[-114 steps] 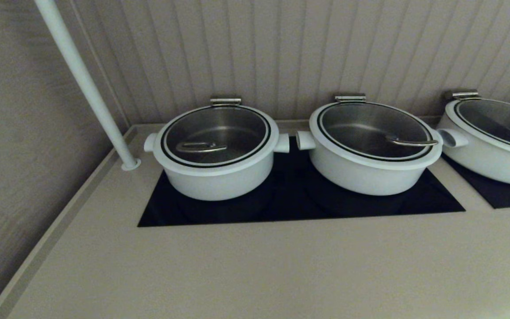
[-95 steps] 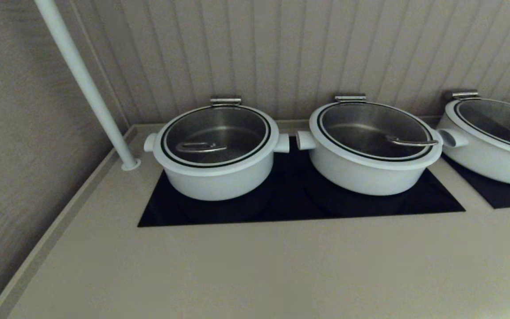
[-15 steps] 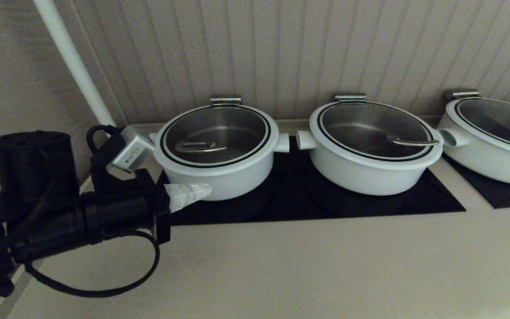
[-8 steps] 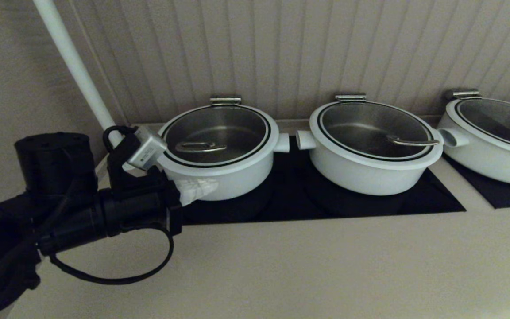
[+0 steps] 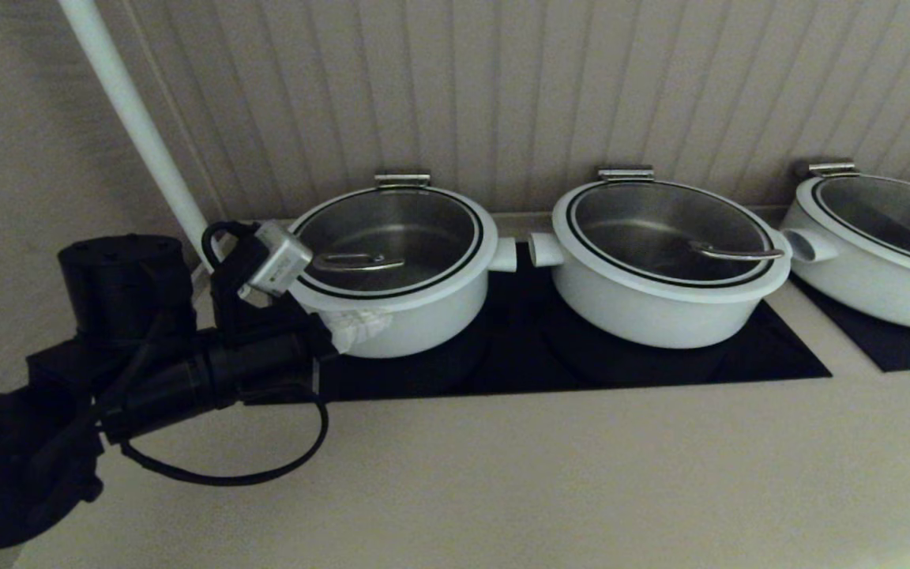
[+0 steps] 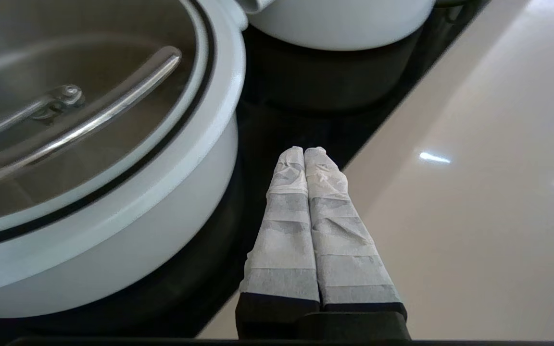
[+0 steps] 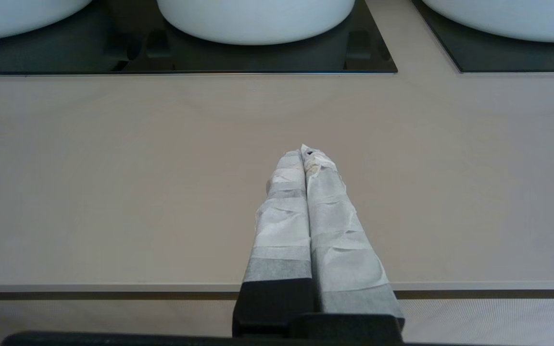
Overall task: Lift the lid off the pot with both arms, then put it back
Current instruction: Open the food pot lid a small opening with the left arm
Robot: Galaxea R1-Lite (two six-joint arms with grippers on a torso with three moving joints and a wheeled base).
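The pot (image 5: 423, 316) is the left, straight-sided white one on the black cooktop. The lid (image 5: 400, 225) sits on it, its looped wire handle (image 5: 354, 261) lying toward the left. My left gripper (image 5: 385, 319) is shut and empty, its wrapped fingertips low beside the pot's front-left wall. In the left wrist view the gripper (image 6: 304, 150) lies next to the pot wall (image 6: 113, 230), below the lid (image 6: 65, 62) and handle (image 6: 108, 110). My right gripper (image 7: 304, 149) is shut and empty over the counter's front edge, out of the head view.
A wider tapering white pot (image 5: 660, 308) with a lid stands right of the task pot, and a third (image 5: 874, 276) at far right. A white pole (image 5: 139, 126) rises at back left. A panelled wall is close behind. Bare beige counter (image 5: 542, 474) lies in front.
My left arm came into view from the left and has moved forward and right toward the pot's front-left side, fingers staying shut. The pots and lids have not moved.
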